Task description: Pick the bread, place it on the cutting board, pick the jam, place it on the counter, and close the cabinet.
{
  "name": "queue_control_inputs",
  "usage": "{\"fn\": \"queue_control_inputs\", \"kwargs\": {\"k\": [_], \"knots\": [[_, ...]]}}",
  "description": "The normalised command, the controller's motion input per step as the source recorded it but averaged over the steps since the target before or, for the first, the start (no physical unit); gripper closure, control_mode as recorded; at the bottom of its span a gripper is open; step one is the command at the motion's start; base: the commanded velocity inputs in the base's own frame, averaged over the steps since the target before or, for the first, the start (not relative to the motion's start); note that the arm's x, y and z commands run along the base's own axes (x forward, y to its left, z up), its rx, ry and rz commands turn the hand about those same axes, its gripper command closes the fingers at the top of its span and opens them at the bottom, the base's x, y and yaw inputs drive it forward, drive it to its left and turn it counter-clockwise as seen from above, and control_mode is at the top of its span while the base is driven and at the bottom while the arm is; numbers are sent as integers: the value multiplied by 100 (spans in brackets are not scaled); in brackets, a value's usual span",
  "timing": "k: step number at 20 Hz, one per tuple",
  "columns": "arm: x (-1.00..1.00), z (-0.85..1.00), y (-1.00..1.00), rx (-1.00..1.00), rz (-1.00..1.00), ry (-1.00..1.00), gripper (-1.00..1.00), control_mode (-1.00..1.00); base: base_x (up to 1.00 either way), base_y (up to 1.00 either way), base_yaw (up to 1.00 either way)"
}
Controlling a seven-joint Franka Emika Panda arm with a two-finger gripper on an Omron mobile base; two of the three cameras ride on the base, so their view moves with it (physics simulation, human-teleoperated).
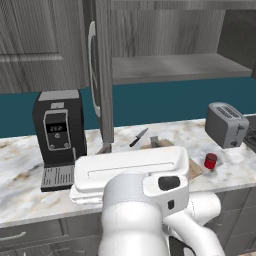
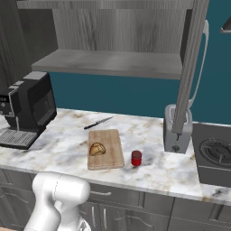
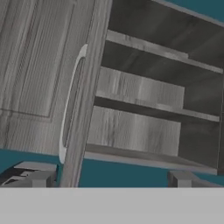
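Cabinet point(image 2: 117, 40): you see it open, both doors swung out edge-on toward you. The left door point(image 1: 104, 75) stands at about 11 o'clock in the left base view; the right door point(image 2: 189, 67) stands at about 2 o'clock in the right base view. The shelves point(image 3: 140, 92) look bare.
Counter point(image 2: 149, 131): the marble slab runs across the middle. It carries a coffee machine point(image 1: 57, 130) at 9 o'clock in the left base view and a toaster point(image 2: 177, 128) at 3 o'clock in the right base view.
Cutting board point(image 2: 106, 155): it lies flat near the middle of the counter, with a knife point(image 2: 98, 122) just beyond it at 12 o'clock.
Bread point(image 2: 97, 149): it already sits on the board, toward its left side.
Jam point(image 2: 136, 158): the red jar stands upright on the marble, just beside the board at 3 o'clock.
Gripper point(image 3: 109, 178): its fingers are spread wide and hold nothing. It points up at the left door's edge and silver bar handle point(image 3: 72, 105).
Step in hand: by my reading, bread and jam are done, so you are on closing the cabinet.
Next move: you likely need to bring the fingers against the left door's outer face and push it shut, then do the right door.
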Motion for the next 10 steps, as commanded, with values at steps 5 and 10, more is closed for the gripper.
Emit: {"fn": "queue_control_inputs", "kwargs": {"k": [5, 10], "knots": [[25, 0, 22, -2, -10, -3, -100, -100, 0, 0, 0], [36, 0, 23, -3, -11, -1, -100, -100, 0, 0, 0]]}}
